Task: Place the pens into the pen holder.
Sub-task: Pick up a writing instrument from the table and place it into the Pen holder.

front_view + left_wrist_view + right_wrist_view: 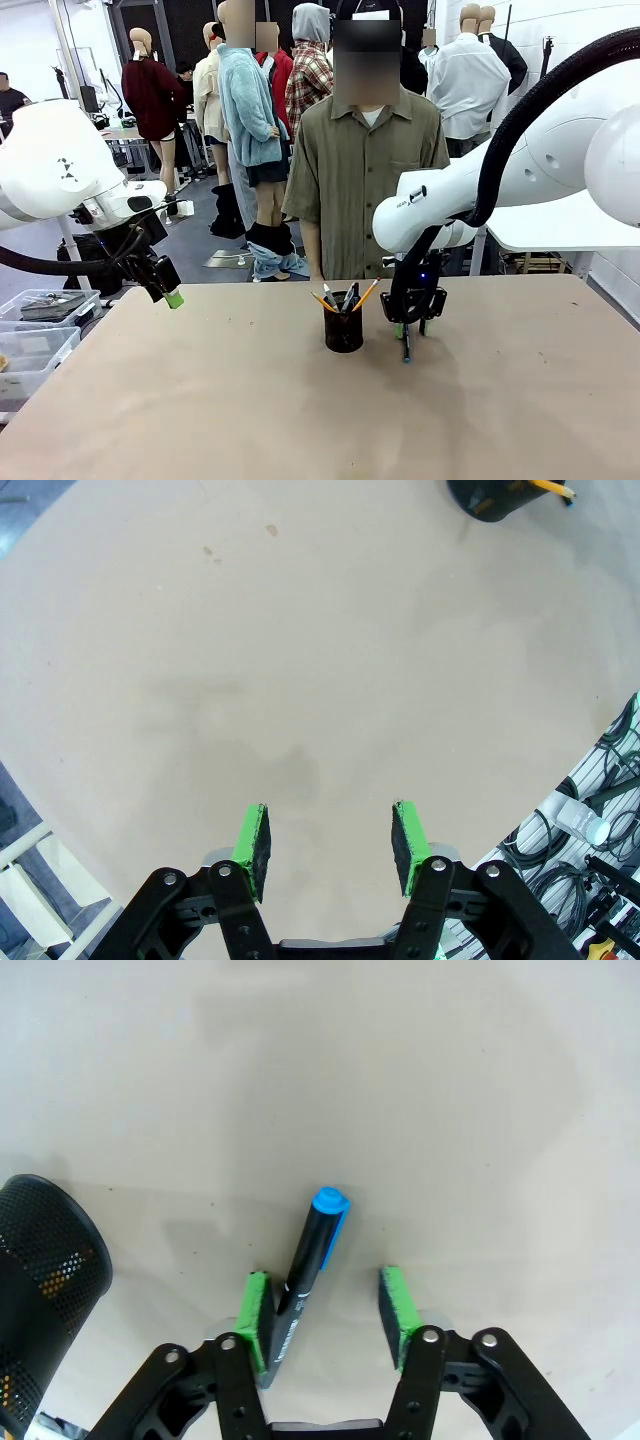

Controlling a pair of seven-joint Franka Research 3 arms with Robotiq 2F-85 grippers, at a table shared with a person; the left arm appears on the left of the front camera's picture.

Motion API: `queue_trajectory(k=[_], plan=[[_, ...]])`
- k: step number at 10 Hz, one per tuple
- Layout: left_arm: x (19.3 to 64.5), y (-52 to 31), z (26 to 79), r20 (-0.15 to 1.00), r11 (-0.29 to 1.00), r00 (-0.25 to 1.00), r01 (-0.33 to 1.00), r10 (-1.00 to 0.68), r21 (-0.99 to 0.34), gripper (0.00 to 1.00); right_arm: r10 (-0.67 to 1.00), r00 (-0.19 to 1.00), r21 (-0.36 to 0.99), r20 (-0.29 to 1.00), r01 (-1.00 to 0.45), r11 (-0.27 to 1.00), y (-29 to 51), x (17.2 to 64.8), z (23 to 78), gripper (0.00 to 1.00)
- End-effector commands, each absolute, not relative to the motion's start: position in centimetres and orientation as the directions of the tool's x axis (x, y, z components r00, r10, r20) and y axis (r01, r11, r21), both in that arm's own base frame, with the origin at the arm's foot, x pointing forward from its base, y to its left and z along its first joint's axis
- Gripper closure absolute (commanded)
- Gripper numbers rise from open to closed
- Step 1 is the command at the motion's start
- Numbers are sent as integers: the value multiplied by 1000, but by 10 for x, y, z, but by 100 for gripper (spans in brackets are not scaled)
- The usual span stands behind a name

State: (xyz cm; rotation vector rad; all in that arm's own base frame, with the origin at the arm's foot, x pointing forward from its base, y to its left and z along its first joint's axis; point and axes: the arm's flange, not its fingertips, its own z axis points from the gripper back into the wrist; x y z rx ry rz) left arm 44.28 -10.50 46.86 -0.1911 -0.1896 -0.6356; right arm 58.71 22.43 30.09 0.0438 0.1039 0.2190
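Pens [345, 296] stand bunched in the black mesh pen holder [343, 328] near the middle of the desk [200, 400] in the front view, orange and dark ones fanning out above the rim. Just to its right we see the right claw [411, 328] lowered to the desk surface, with a dark pen [406, 346] lying under it. The left claw [172, 298] hangs above the desk's left edge, well apart from the holder. A person [362, 170] stands at the far side.

From the left wrist we see the left claw [331, 845] spread wide over bare desk, nothing between its green pads [252, 842]; the holder [495, 498] sits far off at the top edge.

From the right wrist we see the right claw [327, 1315] with its pads apart, straddling a black pen with a blue cap [310, 1260]. The pen lies on the desk and touches the left-hand pad [257, 1312], while the other pad stands clear of it. The holder [40, 1280] stands close by at the picture's left.
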Motion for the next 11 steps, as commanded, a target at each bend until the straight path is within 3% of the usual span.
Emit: queue_trajectory(k=[1,2,7,11], plan=[[442,-104,469,228,791,790,602,-570,-109,36,216,972,27,-87,-215,976,229,588,293,88],[442,-104,469,228,791,790,602,-570,-109,36,217,972,25,-86,-216,976,229,587,293,100],[442,-104,469,228,791,790,602,-570,-109,36,230,970,-15,-79,-232,973,230,581,302,100],[442,-104,469,228,791,790,602,-570,-109,36,259,962,20,85,-261,965,201,550,360,100]])
